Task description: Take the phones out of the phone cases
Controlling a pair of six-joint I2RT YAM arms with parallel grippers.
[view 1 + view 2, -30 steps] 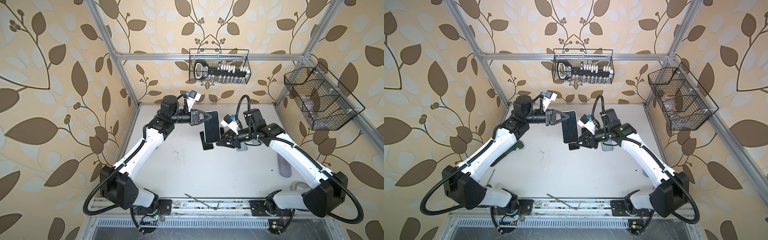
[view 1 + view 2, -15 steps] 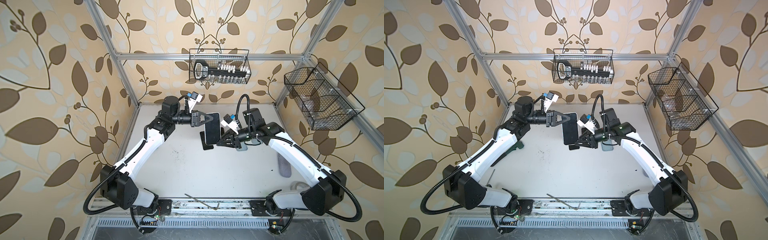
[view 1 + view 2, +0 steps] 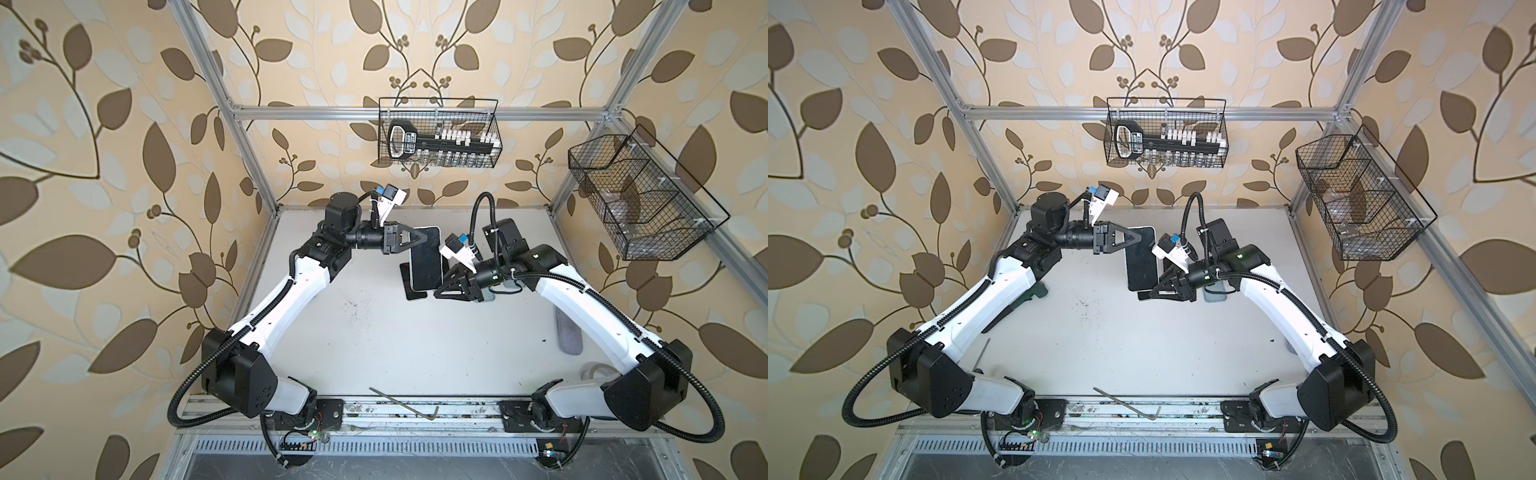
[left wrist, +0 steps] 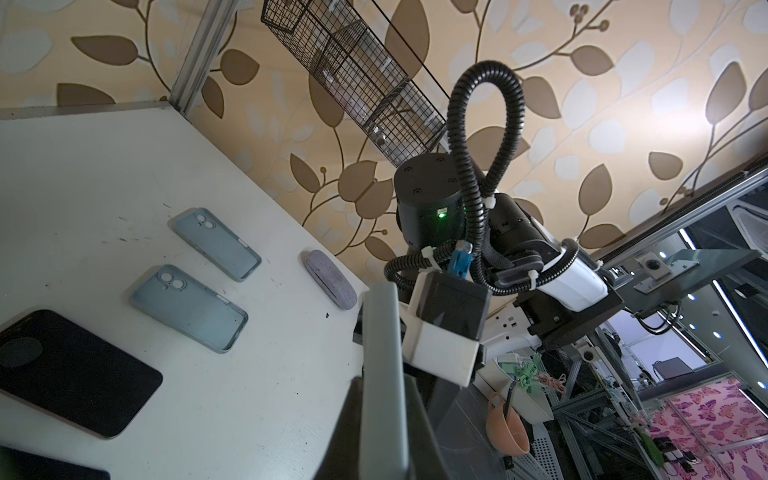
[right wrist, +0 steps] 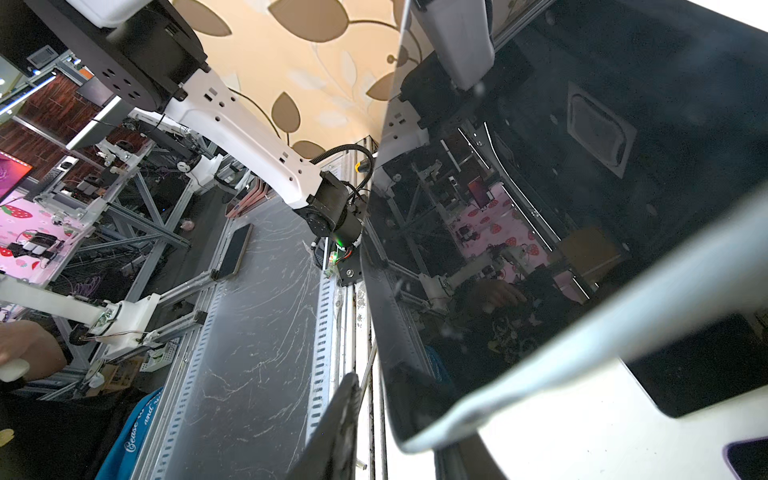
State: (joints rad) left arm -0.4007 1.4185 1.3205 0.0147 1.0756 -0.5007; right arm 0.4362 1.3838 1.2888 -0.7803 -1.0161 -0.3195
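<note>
left gripper (image 3: 424,239) clamped on the far end of the phone (image 3: 424,266), held above the table (image 3: 374,332) with its pale case (image 5: 623,324) on. right gripper (image 3: 440,291) at the near corner; whether it grips cannot be told. risk: prying one corner may twist the phone from the clamp.

Left end effector (image 4: 382,380) pinches the phone (image 4: 381,332); two empty cases (image 4: 189,306) lie nearby.

Both top views look down over the whole table (image 3: 374,340); wrist views crowd the phone (image 5: 582,187).
</note>
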